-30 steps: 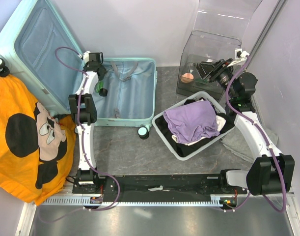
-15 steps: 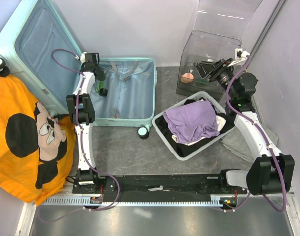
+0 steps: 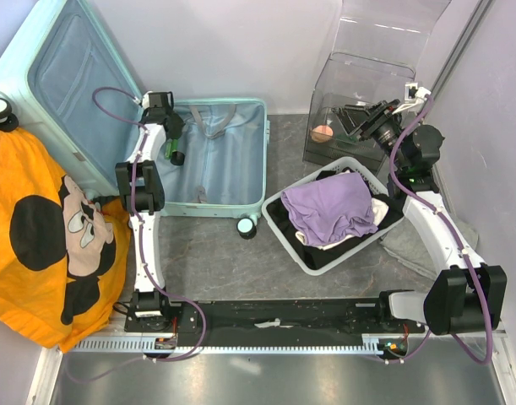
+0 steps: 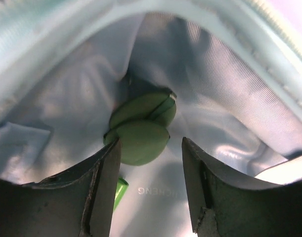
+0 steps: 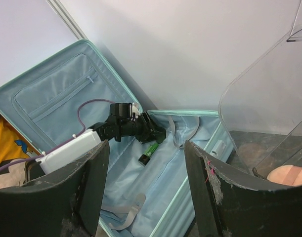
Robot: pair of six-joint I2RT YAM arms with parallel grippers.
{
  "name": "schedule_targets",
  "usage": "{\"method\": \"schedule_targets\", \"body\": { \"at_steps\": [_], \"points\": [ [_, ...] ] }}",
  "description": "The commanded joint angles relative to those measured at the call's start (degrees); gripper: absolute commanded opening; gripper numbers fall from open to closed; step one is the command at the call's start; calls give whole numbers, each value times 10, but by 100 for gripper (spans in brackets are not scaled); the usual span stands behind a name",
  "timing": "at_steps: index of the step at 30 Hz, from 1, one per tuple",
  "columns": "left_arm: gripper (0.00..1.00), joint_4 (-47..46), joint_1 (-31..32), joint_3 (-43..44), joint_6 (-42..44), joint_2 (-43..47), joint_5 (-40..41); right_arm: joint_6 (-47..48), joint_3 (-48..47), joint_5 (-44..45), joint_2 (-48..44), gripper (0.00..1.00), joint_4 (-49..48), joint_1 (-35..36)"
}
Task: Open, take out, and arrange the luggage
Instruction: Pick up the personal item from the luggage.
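Luggage (image 3: 215, 164) lies open at the far left of the tabletop (image 3: 215, 257), lid leaning on the wall. We see the left claw (image 3: 174, 129) inside its back corner, jaws apart, with a green item (image 4: 141, 140) just ahead of the tips, not clamped. Right claw (image 3: 352, 118) hangs by the clear box (image 3: 363, 72), jaws apart, empty.

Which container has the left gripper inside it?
The open mint suitcase: the left gripper is inside its blue-lined shell; the white basket and clear box sit rightward.
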State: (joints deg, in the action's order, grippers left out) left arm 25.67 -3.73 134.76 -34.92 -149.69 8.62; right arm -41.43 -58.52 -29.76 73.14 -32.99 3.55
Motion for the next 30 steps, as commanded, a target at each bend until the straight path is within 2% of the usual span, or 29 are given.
{"method": "schedule_targets", "body": {
  "at_steps": [1, 8, 11, 14, 19, 22, 23, 30],
  "points": [
    [60, 78, -24, -26, -67, -5, -5, -12, 0, -9, -3, 70, -37, 1],
    [50, 87, -31, -27, -89, -13, -33, -10, 2, -7, -5, 70, -37, 2],
    [42, 86, -36, -27, -90, -15, -41, -9, 3, -5, -1, 70, -37, 2],
    [28, 86, -37, -27, -86, -15, -43, -11, 5, -6, 4, 70, -39, 2],
    [22, 80, -38, -28, -69, -13, -48, -10, 5, -6, 7, 70, -40, 2],
    [9, 70, -38, -34, -53, -6, -58, -9, 6, -6, 7, 70, -39, 2],
    [2, 64, -38, -48, -49, -1, -63, -10, 6, -6, 7, 70, -38, 2],
    [2, -69, -32, -190, -2, 103, -103, -14, 3, -6, 16, 70, -39, 2]
  ]
}}
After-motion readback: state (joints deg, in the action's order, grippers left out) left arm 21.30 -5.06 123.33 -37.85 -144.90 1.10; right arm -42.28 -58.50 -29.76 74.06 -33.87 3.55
